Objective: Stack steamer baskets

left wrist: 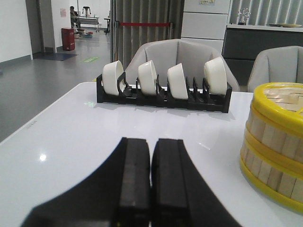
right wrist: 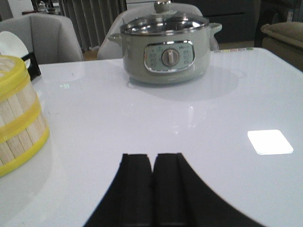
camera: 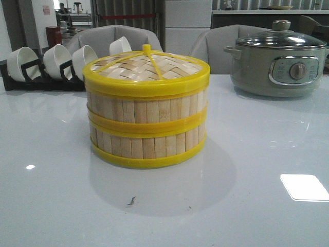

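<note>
both steamer baskets [camera: 148, 133] already stacked mid-table w/ woven lid [camera: 146, 66] on top, so stacking looks done. left gripper [left wrist: 150, 177] & right gripper [right wrist: 152, 182] fingers together, empty, well apart from stack; next probably just hold clear.

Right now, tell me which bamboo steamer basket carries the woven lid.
The upper bamboo steamer basket: the woven yellow-rimmed lid sits on it, while the lower bamboo basket rests on the table.

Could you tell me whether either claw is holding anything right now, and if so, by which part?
Nothing is held. The left claw and right claw are both shut on nothing, apart from the stacked steamer baskets.
</note>
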Action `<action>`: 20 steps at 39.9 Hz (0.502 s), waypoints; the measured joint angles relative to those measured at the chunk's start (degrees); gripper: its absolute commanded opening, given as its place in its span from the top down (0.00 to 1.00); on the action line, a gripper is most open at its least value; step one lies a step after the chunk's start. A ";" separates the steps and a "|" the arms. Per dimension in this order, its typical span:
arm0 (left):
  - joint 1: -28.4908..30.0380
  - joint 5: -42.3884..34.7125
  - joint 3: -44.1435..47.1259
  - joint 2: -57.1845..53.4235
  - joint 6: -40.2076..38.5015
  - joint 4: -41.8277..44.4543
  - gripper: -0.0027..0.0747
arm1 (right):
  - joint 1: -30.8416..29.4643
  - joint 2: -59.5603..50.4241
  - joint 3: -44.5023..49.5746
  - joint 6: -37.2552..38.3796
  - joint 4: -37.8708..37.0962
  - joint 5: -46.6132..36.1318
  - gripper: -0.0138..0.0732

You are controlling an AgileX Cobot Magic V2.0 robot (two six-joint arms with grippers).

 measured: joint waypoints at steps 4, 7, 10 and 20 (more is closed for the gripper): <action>0.00 -0.10 0.00 0.00 0.00 0.00 0.85 | 0.10 -0.06 -0.03 0.12 0.00 1.61 0.76; 0.00 -0.10 0.00 0.00 0.00 0.00 0.85 | 0.10 -0.06 -0.03 0.12 0.00 2.29 0.76; 0.00 -0.10 0.00 0.00 0.00 0.00 0.85 | 0.10 -0.06 -0.03 0.12 0.00 2.31 0.76; 0.00 -0.10 0.00 0.00 0.00 0.00 0.85 | 0.10 -0.06 -0.03 0.12 0.00 2.31 0.76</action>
